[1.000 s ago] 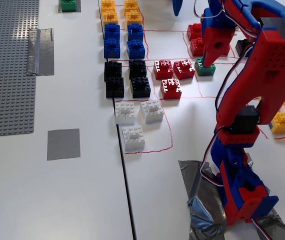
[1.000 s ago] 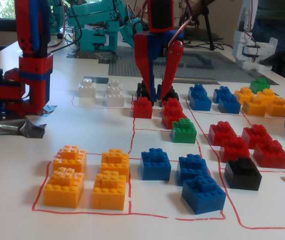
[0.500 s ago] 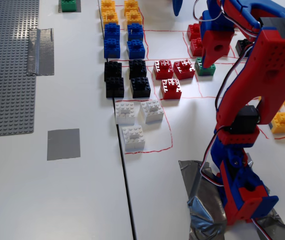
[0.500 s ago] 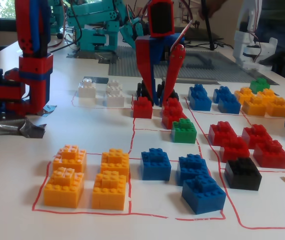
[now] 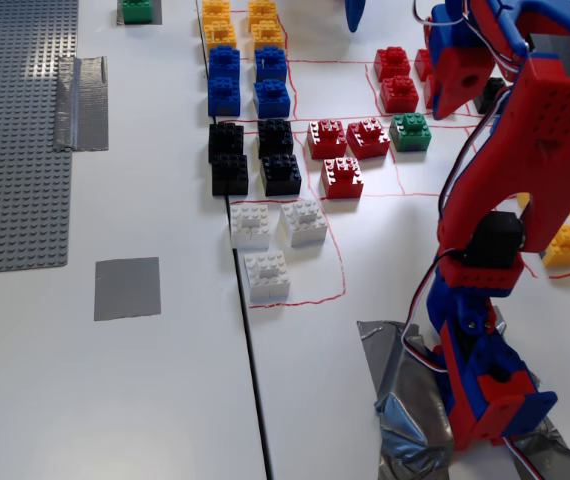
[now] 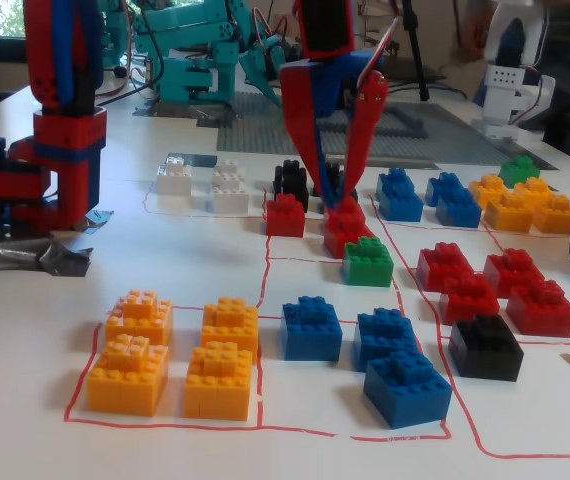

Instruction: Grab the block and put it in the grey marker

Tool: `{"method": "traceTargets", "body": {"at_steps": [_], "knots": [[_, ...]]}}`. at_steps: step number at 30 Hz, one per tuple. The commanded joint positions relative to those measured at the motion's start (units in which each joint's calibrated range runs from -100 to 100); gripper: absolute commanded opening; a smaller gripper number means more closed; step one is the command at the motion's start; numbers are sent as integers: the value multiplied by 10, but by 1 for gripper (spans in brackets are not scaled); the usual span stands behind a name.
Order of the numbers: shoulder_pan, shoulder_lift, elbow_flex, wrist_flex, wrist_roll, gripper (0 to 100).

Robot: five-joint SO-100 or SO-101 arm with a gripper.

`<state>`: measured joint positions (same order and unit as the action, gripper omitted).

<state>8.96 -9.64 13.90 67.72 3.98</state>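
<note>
Centrally placed among the sorted rows, the small square green studded plastic brick (image 5: 410, 131) rests flat on the white table (image 5: 165, 400), studs up, just beside a cluster of red studded bricks (image 5: 347, 140) in one fixed view; in the other fixed view the same green brick (image 6: 368, 261) sits directly in front of a red brick (image 6: 343, 224) and appears to touch it. The red-and-blue two-finger gripper (image 6: 333, 195) hangs above the red bricks with its fingers closed together and nothing between them; it does not touch the green brick. The flat matte grey square patch (image 5: 127, 288) lies well apart, on the far side of a black line on the table (image 5: 250, 370), below the large grey studded baseplate (image 5: 15, 130). A second green brick (image 5: 137, 10) sits on another grey patch at the top edge of that view.

Handling, as a judgement: the brick is likely light, rigid and hard, with smooth vertical walls that may slip under a weak or off-centre pinch. The best hold is probably across two opposite side walls, low on the body and below the studs, with the fingers squared to the faces. Crowding is the main risk: the neighbouring red brick leaves little room for a finger on that side, so the two free walls seem the better choice.
</note>
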Motion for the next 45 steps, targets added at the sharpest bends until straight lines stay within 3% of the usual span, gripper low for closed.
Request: {"method": "traceTargets", "body": {"at_steps": [1,14,45], "knots": [[8,-24,-50,-7,-1,5],[18,11,-49,-10,10,22],[-12,123,-108,-33,36,28]]}}
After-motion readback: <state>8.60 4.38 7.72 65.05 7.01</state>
